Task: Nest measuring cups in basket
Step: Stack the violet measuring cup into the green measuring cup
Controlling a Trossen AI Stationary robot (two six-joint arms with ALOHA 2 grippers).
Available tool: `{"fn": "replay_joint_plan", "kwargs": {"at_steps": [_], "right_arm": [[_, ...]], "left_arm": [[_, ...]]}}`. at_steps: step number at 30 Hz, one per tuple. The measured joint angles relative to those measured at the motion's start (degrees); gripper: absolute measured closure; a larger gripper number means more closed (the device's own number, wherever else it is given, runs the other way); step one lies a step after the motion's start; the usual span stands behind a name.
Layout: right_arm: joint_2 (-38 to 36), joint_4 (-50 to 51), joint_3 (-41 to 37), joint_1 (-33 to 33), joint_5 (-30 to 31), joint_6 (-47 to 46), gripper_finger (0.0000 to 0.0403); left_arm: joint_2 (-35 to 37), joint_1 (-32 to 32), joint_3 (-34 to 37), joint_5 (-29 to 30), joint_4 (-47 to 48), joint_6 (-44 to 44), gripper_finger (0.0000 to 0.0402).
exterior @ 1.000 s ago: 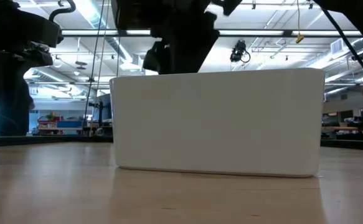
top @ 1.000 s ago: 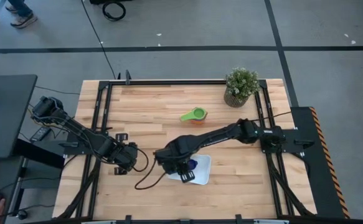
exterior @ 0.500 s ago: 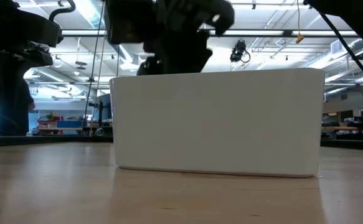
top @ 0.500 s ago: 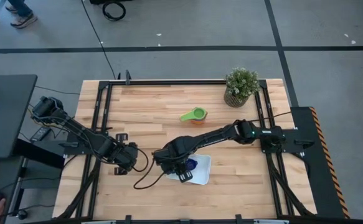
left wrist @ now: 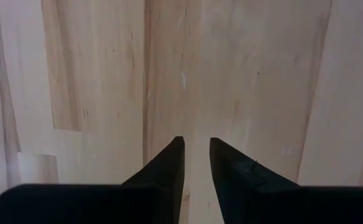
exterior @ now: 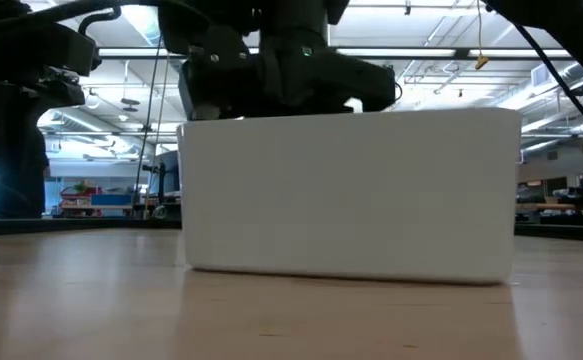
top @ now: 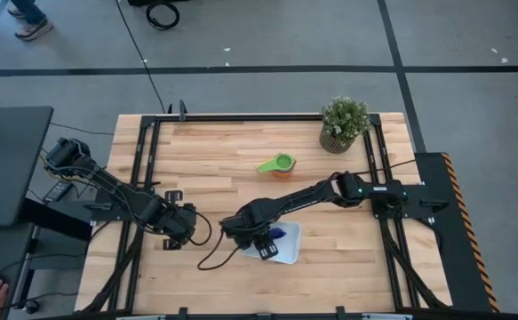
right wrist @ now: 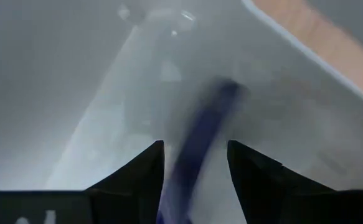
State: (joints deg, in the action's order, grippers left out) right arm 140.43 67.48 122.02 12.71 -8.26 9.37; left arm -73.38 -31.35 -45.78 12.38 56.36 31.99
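Basket [top: 287, 250], right fingers [right wrist: 149, 168] now lower inside

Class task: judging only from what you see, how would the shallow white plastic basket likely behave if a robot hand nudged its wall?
The shallow white plastic basket looks smooth and thin-walled, so probably light and rigid. Sitting flat and wide on the wooden table, it would likely slide rather than tip. The dark blue measuring cup inside adds little weight, so a nudge may shift it easily.
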Motion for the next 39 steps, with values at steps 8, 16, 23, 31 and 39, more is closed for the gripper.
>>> {"fn": "replay_joint_plan", "kwargs": {"at_steps": [8, 16, 23, 31, 39], "right_arm": [[-0.3, -0.8, -2.3, 0.1, 5.6, -0.3, 0.0224], [-0.1, -1.9, -2.4, 0.0, 5.9, -0.8, 0.0302], [0.1, -1.2, -2.0, -0.6, 0.1, -1.3, 0.0391], [-1.0, 0.0, -2.2, -0.7, -0.8, -2.2, 0.0398], [-4.9, 3.5, -2.1, -0.6, -1.9, -3.9, 0.0398]], "left_arm": [[0.0, 0.0, 0.0, 0.0, 0.0, -0.1, 0.0317], [0.0, 0.0, 0.0, 0.0, 0.0, -0.1, 0.0317], [0.0, 0.0, 0.0, 0.0, 0.1, -0.1, 0.0317], [0.0, 0.0, 0.0, 0.0, 0.0, -0.3, 0.0317], [0.0, 0.0, 0.0, 0.0, 0.1, -0.3, 0.0317]]}}
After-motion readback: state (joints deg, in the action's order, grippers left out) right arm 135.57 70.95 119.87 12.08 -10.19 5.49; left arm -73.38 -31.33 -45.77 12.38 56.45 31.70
